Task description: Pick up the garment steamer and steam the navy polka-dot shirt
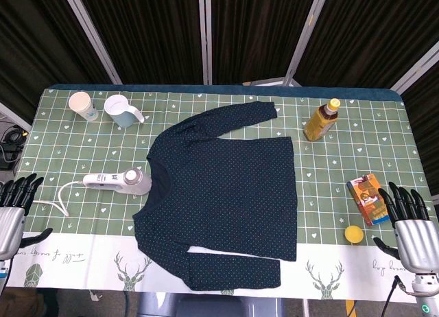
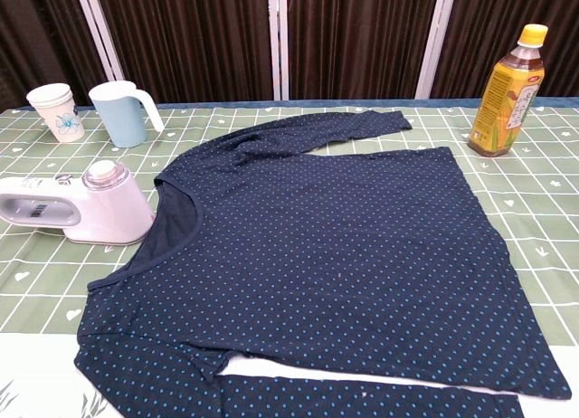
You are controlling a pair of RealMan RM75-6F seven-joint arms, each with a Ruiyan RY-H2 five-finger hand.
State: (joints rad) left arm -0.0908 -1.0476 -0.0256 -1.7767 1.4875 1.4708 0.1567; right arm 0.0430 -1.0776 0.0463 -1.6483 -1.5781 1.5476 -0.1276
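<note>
The navy polka-dot shirt [image 1: 226,193] [image 2: 317,255] lies flat in the middle of the table, neckline toward the left. A white garment steamer [image 1: 118,182] [image 2: 81,205] rests upright on its base just left of the collar, its cord looping off to the left. My left hand [image 1: 15,210] hovers at the table's left edge, well left of the steamer, fingers apart and holding nothing. My right hand [image 1: 411,228] hangs at the right edge, fingers spread, empty. Neither hand shows in the chest view.
A paper cup [image 1: 82,104] [image 2: 54,110] and a light blue jug [image 1: 123,111] [image 2: 122,113] stand at the back left. A tea bottle [image 1: 322,119] [image 2: 508,92] stands back right. A snack box [image 1: 369,198] and a yellow cap [image 1: 353,234] lie near my right hand.
</note>
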